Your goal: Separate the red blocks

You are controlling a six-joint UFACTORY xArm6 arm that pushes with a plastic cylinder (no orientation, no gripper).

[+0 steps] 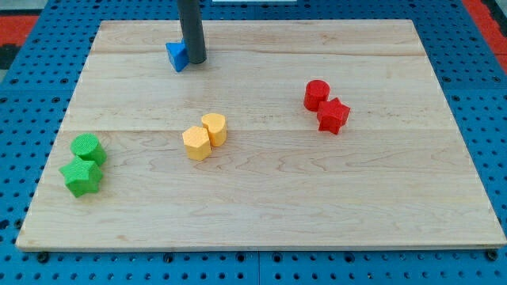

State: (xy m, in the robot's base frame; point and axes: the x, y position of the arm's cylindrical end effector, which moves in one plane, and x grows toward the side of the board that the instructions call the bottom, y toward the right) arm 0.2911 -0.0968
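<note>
Sitting toward the view's right on the wooden desk (261, 214), the two red blocks are seen touching each other: a red cylinder (316, 94) lies just above and to the left of a red star-shaped block (333, 115), and no gap can be made out between them.

Near the middle of the desk a pair of yellow blocks is found, a yellow heart-shaped block pressed against a yellow hexagonal block (196, 143) just below and to its left. At the view's left edge a green cylinder (86, 148) rests against a green star-shaped block (81, 176) beneath it. Both pairs lie well apart from the red ones.

Near the view's top, left of centre, a blue block (176, 55) is partly hidden; its shape cannot be fully made out.

No brand, label or writing can be read anywhere.

The dark rod is held upright, entering from the view's top edge. My tip (196, 61) is set down on the desk touching the blue block's right side, well apart from the red blocks, which lie to its right and lower in the view. No jaws are carried by this arm, so nothing is held and no opening can be told. A blue perforated board (32, 87) is seen around the desk.
</note>
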